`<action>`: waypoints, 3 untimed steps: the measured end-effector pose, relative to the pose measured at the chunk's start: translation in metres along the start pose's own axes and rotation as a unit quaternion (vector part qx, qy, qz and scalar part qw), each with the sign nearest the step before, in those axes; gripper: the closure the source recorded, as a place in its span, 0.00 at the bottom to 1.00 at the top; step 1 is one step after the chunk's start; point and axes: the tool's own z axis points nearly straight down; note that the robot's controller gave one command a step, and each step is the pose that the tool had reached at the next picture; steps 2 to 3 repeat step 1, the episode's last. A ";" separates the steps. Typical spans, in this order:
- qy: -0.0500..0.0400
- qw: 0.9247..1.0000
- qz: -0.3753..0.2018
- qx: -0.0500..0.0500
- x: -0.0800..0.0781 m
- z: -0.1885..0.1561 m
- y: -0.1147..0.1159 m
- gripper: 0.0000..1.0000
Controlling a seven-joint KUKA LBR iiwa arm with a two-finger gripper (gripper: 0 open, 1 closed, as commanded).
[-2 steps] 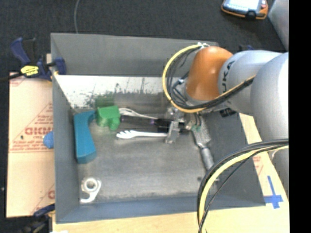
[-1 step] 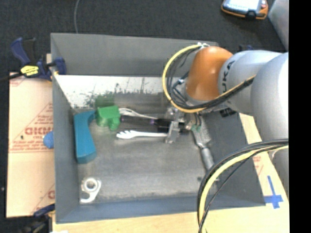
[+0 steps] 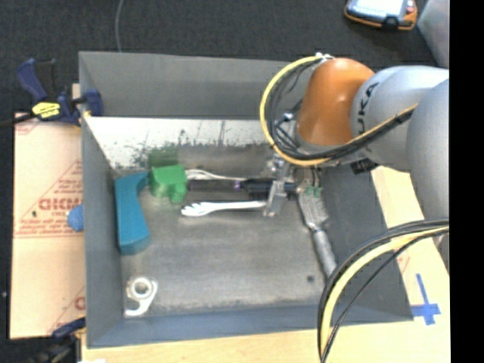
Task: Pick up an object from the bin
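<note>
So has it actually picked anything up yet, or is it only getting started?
Done: little that shows. The blue block, green block and small pale ring-shaped piece all lie on the bin floor. In hand: the tool is low by the right end of the white plastic fork, mid-bin; whether it grips it I cannot tell. Left: a firm hold and the lift out.

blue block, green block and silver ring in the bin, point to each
blue block [image 3: 131, 216], camera view, middle of its long body
green block [image 3: 167, 180], camera view, its top face
silver ring [image 3: 132, 294], camera view, its left rim
</note>
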 end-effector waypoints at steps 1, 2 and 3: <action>-0.002 1.000 -0.001 0.000 -0.002 -0.032 0.000 1.00; -0.002 1.000 -0.001 0.000 -0.002 -0.032 0.000 1.00; -0.002 1.000 -0.001 0.000 -0.002 -0.032 0.000 1.00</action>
